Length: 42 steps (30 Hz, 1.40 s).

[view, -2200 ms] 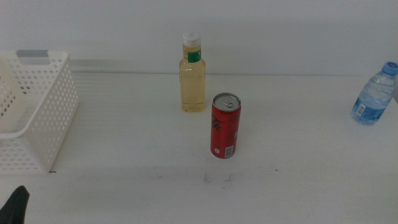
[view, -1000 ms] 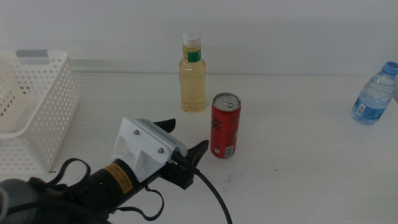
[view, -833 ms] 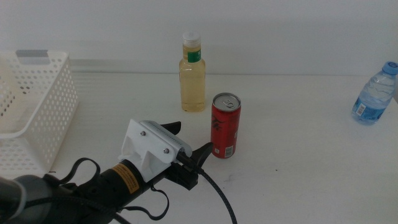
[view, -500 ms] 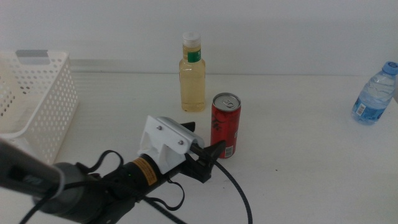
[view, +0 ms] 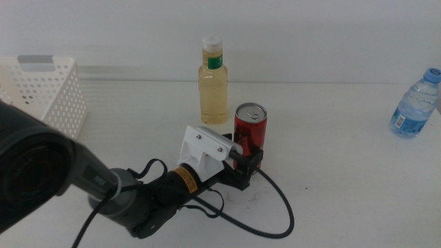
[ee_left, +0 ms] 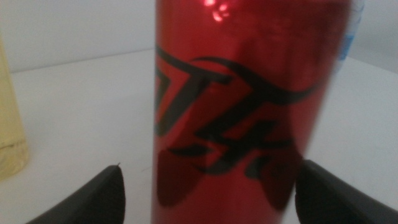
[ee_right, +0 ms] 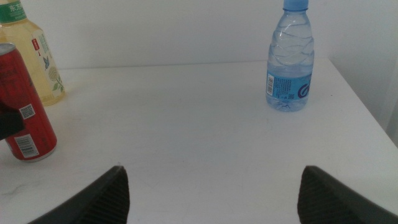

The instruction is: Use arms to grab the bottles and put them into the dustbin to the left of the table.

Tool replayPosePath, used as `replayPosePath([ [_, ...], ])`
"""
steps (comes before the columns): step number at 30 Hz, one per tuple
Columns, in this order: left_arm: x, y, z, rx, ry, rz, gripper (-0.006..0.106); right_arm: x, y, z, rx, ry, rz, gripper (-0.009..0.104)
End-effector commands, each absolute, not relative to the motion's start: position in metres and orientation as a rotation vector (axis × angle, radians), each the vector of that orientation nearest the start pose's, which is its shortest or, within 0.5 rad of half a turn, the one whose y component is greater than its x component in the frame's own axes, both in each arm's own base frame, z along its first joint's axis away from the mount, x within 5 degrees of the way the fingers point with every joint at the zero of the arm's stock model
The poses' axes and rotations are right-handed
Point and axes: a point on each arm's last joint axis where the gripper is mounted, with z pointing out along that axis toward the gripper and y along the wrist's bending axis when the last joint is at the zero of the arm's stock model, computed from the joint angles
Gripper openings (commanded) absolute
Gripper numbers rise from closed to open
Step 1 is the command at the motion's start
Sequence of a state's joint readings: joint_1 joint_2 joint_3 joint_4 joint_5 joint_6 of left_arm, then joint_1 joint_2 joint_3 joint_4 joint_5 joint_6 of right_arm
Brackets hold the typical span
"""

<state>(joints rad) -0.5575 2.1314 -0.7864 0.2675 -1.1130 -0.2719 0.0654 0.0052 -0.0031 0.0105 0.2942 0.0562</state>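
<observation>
The red can [view: 249,131] stands upright mid-table, just in front of the yellow-liquid bottle [view: 213,86]. My left gripper [view: 245,162] has come in low from the left and is open, one jaw on each side of the can's lower half. In the left wrist view the can [ee_left: 242,93] fills the space between the jaws of the left gripper [ee_left: 211,199]. The blue-capped water bottle [view: 415,103] stands at the far right. My right gripper [ee_right: 211,193] is open and empty, outside the middle view; it faces the water bottle [ee_right: 290,59] and the can [ee_right: 25,118].
The white perforated dustbin [view: 52,89] stands at the table's left edge. The left arm's black cable [view: 279,213] loops over the white table [view: 344,186] in front of the can. The yellow bottle [ee_left: 9,124] stands close beside the can.
The left arm entered from the bottom left and slid right and forward across the table until its open jaws stand around the can. The bottles and the can have not moved.
</observation>
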Motion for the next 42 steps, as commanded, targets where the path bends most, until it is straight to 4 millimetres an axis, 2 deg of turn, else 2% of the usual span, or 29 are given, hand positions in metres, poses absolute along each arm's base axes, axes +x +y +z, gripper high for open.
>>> replayPosePath([
  [1, 0.308, -0.218, 0.094, 0.511, 1.695, -0.742, 0.094, 0.055, 0.003, 0.187, -0.006, 1.768, 0.082, 0.089],
  [8, 0.323, -0.229, 0.095, 0.579, 1.742, -0.709, 0.094, 0.055, 0.003, 0.187, -0.006, 1.768, 0.082, 0.089],
  [11, 0.324, -0.232, 0.094, 0.627, 1.755, -0.702, 0.089, 0.055, 0.003, 0.187, -0.006, 1.768, 0.082, 0.089],
  [14, 0.326, -0.233, 0.093, 0.631, 1.78, -0.703, 0.074, 0.055, 0.003, 0.187, -0.006, 1.768, 0.082, 0.089],
  [18, 0.325, -0.233, 0.1, 0.625, 1.78, -0.733, 0.045, 0.055, 0.003, 0.187, -0.006, 1.768, 0.082, 0.089],
  [21, 0.323, -0.231, 0.127, 0.636, 1.81, -0.715, 0.028, 0.055, 0.003, 0.187, -0.006, 1.768, 0.082, 0.089],
  [23, 0.319, -0.226, 0.149, 0.675, 1.84, -0.656, 0.022, 0.055, 0.003, 0.187, -0.006, 1.768, 0.082, 0.089],
  [31, 0.295, -0.191, 0.241, 0.62, 1.964, -0.407, 0.019, 0.055, 0.003, 0.187, -0.006, 1.768, 0.082, 0.089],
  [37, 0.269, -0.159, 0.28, 0.556, 2.074, -0.233, 0.019, 0.055, 0.003, 0.187, -0.006, 1.768, 0.082, 0.089],
  [42, 0.256, -0.141, 0.3, 0.533, 2.081, -0.154, 0.019, 0.055, 0.003, 0.187, -0.006, 1.768, 0.082, 0.089],
])
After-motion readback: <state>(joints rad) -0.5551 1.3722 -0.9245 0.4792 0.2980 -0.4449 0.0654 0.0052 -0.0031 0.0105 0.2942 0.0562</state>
